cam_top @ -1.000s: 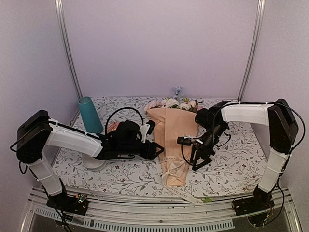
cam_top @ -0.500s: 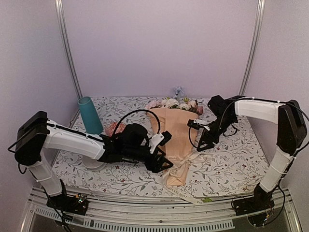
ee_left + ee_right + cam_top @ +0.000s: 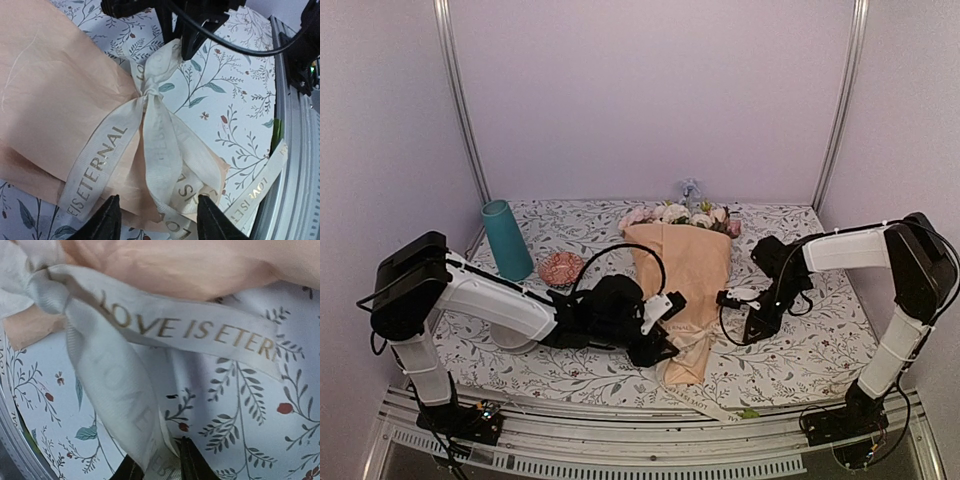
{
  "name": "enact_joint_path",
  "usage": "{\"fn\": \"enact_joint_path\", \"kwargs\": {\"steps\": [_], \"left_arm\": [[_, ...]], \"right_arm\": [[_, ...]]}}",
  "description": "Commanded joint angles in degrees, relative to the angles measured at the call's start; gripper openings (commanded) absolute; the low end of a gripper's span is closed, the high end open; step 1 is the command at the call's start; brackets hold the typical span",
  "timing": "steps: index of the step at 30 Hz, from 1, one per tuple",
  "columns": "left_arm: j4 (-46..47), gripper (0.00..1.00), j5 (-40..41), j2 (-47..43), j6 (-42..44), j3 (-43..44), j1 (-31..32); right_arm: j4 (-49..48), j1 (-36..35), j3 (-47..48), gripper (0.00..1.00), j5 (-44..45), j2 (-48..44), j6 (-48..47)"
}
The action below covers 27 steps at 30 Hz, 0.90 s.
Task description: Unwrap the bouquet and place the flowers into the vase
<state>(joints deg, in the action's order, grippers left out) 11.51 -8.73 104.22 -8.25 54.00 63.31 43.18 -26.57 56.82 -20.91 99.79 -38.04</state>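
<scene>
The bouquet point(image 3: 682, 268) lies on the flowered cloth in its peach paper, with the flowers point(image 3: 675, 213) at its far end. A cream ribbon point(image 3: 147, 90) printed with gold letters is tied in a bow round the narrow near end. My left gripper point(image 3: 663, 343) hovers over that bow, open, with its fingers point(image 3: 107, 220) on either side of the ribbon loops without touching them. My right gripper point(image 3: 744, 322) sits just right of the bouquet's near end. Its fingertips point(image 3: 192, 465) are closing around a loop of the ribbon point(image 3: 120, 385). The teal vase point(image 3: 507, 240) stands upright at the back left.
A small red patterned dish point(image 3: 561, 267) sits beside the vase. A white bowl point(image 3: 513, 341) is partly hidden under my left arm. A loose ribbon strip point(image 3: 708, 403) lies at the front edge, by the metal rail point(image 3: 295, 150).
My left arm has slid right along the bouquet to its tied end. My right gripper swung away, then came back down beside the bow, and its jaws narrowed onto a ribbon loop.
</scene>
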Motion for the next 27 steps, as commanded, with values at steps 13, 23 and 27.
{"fn": "enact_joint_path", "kwargs": {"steps": [13, 23, 27], "left_arm": [[9.58, 0.04, 8.21, -4.89, -3.07, -9.65, 0.17], [10.83, 0.00, 12.08, -7.50, -2.55, -8.65, -0.14], [10.44, 0.00, 13.29, -10.91, -2.12, -9.78, -0.27]], "right_arm": [[14.75, -18.86, 1.57, 0.37, -20.11, -5.96, -6.15], [15.58, 4.61, 14.29, 0.45, -20.53, -6.72, -11.88], [7.21, 5.55, 11.45, 0.43, -13.02, -4.97, -6.60]]}}
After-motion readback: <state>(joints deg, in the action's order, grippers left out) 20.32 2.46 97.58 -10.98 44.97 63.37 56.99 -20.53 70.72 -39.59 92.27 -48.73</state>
